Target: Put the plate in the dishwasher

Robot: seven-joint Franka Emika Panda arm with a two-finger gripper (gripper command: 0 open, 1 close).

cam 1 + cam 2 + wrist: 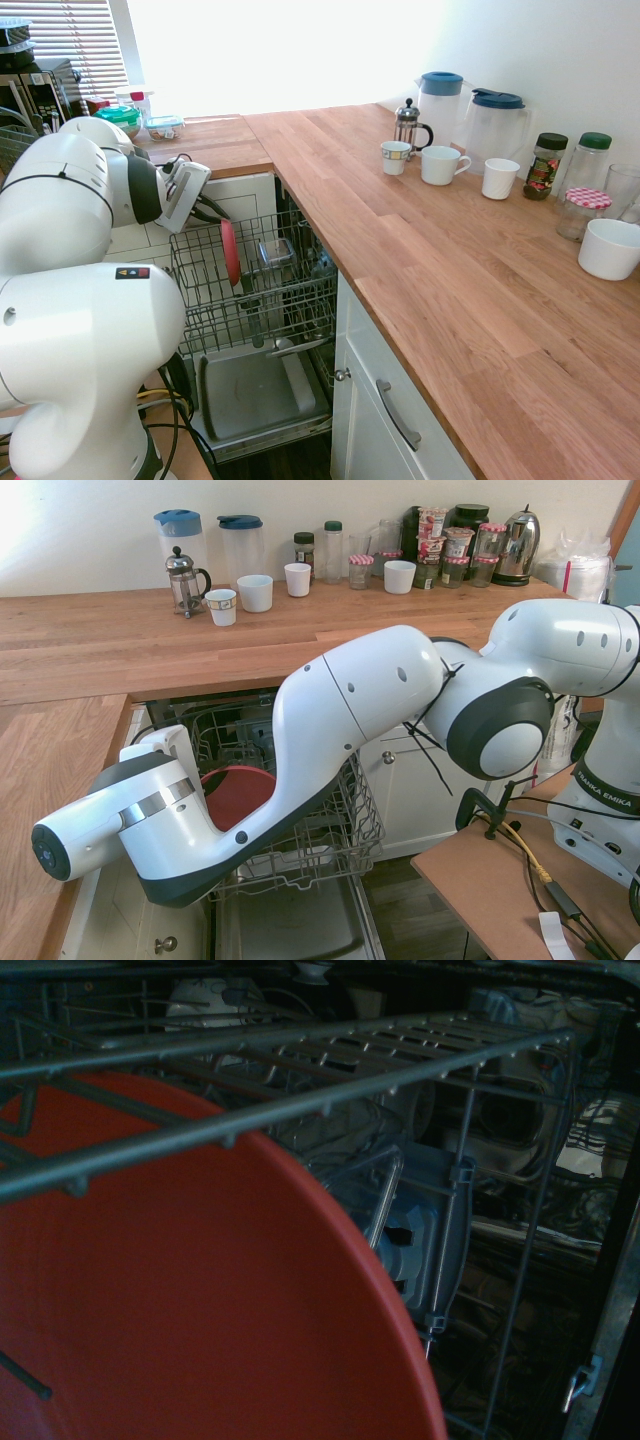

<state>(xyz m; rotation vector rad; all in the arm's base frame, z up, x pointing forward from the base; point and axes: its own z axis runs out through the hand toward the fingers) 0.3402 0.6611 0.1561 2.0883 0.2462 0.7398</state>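
The coral-pink plate [231, 252] stands on edge in the grey wire rack [295, 290] of the dishwasher, which is pulled out over the open door [255, 390]. My gripper [213, 211] reaches in from the left, right at the plate's upper rim. Whether it still grips the rim is not visible. In the second exterior view my arm covers the hand, and the plate [236, 792] shows behind it inside the rack [352, 825]. The wrist view is filled by the plate's face [180, 1300] under rack wires [300, 1100].
A grey-blue plastic fitting sits in the rack beyond the plate. The wooden counter [450, 280] carries mugs [440, 165], a French press [408, 125], two jugs [495, 120], jars and a white bowl [608, 248]. White cabinet drawers [385, 420] flank the dishwasher.
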